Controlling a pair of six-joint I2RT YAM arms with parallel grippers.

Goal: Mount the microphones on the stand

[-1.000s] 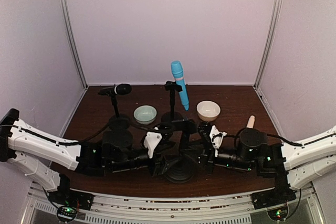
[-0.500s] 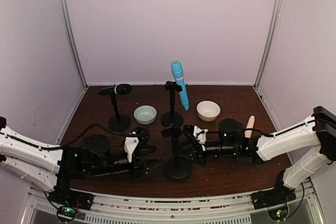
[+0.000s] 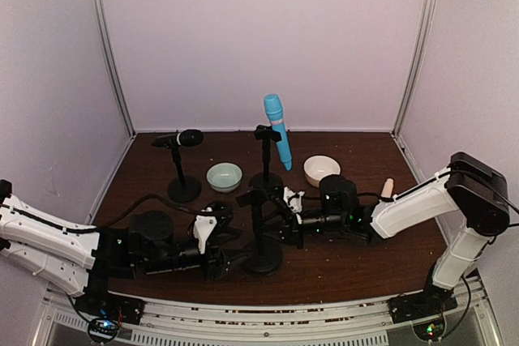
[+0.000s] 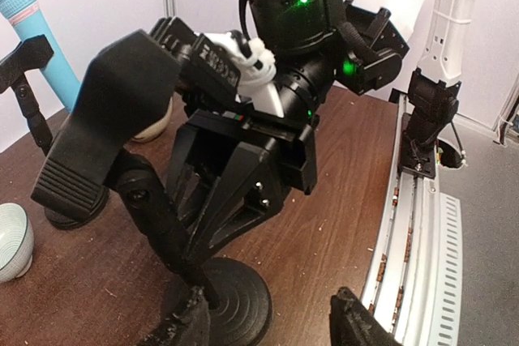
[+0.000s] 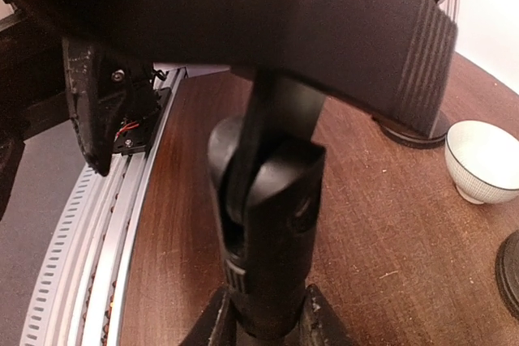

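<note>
Pale walls close in a dark wooden surface that carries three black stands. At the far left, the left stand holds the black microphone roughly level in its clip, head to the right. Near the far middle, the middle stand carries the light blue microphone, tilted with its head up. The cream microphone lies on the surface at the right, apart from every stand. A green bowl sits between the two far stands, and a white bowl sits to the right of the middle one. The near stand is in the near middle, its clip bare. The right hand reaches in from the right and is pressed onto this stand's post below the clip joint, pinching it. The left hand lies low on the left by the stand's round base, fingers spread and holding nothing.
</note>
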